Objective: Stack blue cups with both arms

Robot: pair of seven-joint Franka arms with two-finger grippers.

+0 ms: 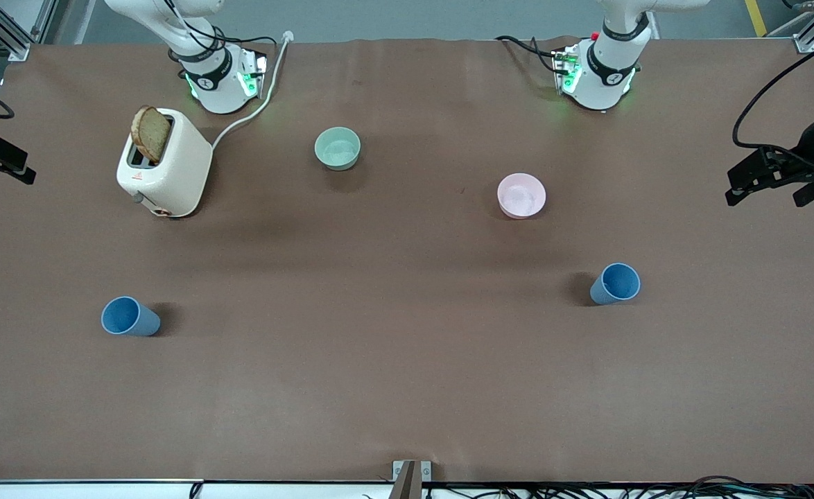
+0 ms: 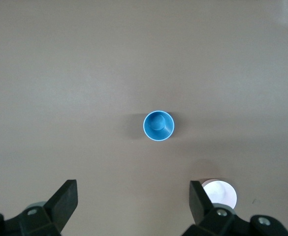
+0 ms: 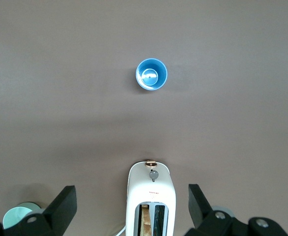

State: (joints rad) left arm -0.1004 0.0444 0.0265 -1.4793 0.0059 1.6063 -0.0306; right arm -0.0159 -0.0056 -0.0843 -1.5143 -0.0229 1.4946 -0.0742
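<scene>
— Where are the cups right now?

— Both small matte blue plastic tumblers stand upright on the brown table, well apart. One blue cup point(image 1: 616, 283) point(image 2: 158, 125) sits toward the left arm's end, nearer the front camera than the pale pink round bowl point(image 1: 521, 195) point(image 2: 220, 193). The other blue cup point(image 1: 130, 317) point(image 3: 151, 73) sits toward the right arm's end, nearer the front camera than the cream-white two-slot toaster point(image 1: 164, 163) point(image 3: 151, 199).

— Anything in the toaster?

— A brown slice of bread point(image 1: 150, 134) sticks up out of one slot. A white cord point(image 1: 254, 104) runs from it toward the right arm's base.

— And the grippers?

— The left gripper point(image 2: 134, 204) hangs high over the table, its black fingers point(image 2: 65, 199) spread wide with nothing between them, the first cup below it. The right gripper point(image 3: 132, 206) is high over the toaster, jaws likewise wide apart and empty. Neither touches a cup.

— What else is out?

— A mint-green round bowl point(image 1: 338, 148) point(image 3: 16, 216) sits between the toaster and the pink bowl, closer to the arms' bases than either cup.
</scene>
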